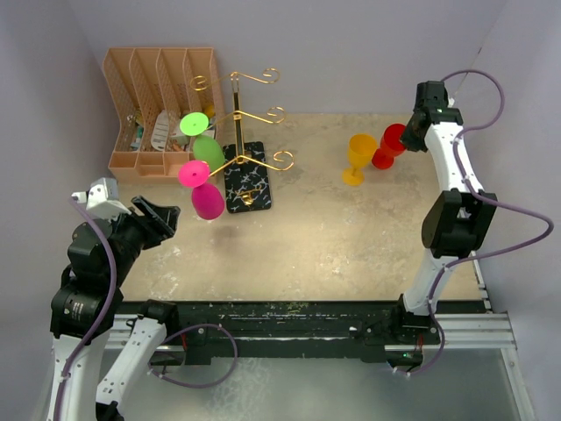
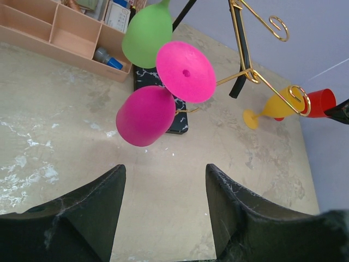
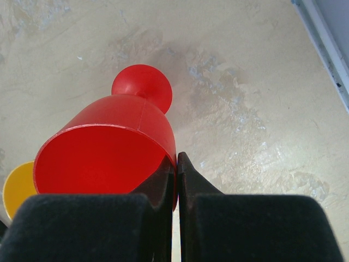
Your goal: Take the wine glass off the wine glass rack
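My left hand (image 1: pixel 160 217) is hovering at the left of the top view, fingers spread wide. It is facing the pink wine glass (image 2: pixel 146 114) without touching it. That glass is hanging by its foot from a lower arm of the wine glass rack (image 1: pixel 248 180), upper left of centre, with a green glass (image 1: pixel 207 149) just behind. My right hand (image 3: pixel 175 164) is pinching the rim of a red glass (image 3: pixel 109 142) at upper right, beside a yellow glass (image 1: pixel 359 153). The red glass's foot seems to be resting on the worktop (image 1: pixel 333 237).
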Robot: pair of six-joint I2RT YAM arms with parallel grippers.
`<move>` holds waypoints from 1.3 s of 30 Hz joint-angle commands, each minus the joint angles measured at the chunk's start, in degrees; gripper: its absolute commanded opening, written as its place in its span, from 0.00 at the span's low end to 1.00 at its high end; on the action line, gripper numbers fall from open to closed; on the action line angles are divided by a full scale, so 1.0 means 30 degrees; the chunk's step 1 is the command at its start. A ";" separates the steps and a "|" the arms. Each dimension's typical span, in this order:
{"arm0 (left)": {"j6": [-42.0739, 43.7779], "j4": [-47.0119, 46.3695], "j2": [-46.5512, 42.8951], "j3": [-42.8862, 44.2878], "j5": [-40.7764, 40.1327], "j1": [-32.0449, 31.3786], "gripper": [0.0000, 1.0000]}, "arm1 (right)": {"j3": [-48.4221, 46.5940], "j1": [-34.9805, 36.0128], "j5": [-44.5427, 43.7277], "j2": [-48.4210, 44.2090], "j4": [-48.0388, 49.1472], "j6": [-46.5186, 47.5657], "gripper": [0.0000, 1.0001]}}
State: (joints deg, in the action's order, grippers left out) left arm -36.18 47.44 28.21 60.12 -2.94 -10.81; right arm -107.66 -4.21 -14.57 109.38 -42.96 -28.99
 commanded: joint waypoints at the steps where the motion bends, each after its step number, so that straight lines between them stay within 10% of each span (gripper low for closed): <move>1: 0.0598 -0.0271 -0.0131 0.0310 -0.0649 -0.0001 0.63 | 0.0447 -0.0062 0.0883 0.0399 0.0224 0.0039 0.00; 13: 0.0956 0.0079 -0.0456 -0.0087 -0.1122 -0.0001 0.63 | 0.2011 -0.0070 0.1672 0.0174 0.0895 0.0460 0.00; 20: 0.1101 0.0266 -0.0652 -0.0258 -0.1461 0.0000 0.63 | 0.2043 -0.0062 0.1793 -0.0314 0.1048 0.0582 0.34; 31: 0.1393 0.0057 -0.1077 -0.0834 -0.2166 0.0000 0.65 | 0.1213 -0.0062 0.1882 -0.3412 0.0800 0.0693 0.40; 39: 0.1424 -0.0443 -0.1755 -0.1808 -0.3396 -0.0001 0.65 | 0.2137 0.0197 0.8359 -0.7449 0.3462 0.0665 0.46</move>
State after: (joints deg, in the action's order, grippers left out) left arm -33.28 48.95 24.08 56.07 -10.09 -10.81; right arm -101.60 -4.21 -3.07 93.54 -39.22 -27.22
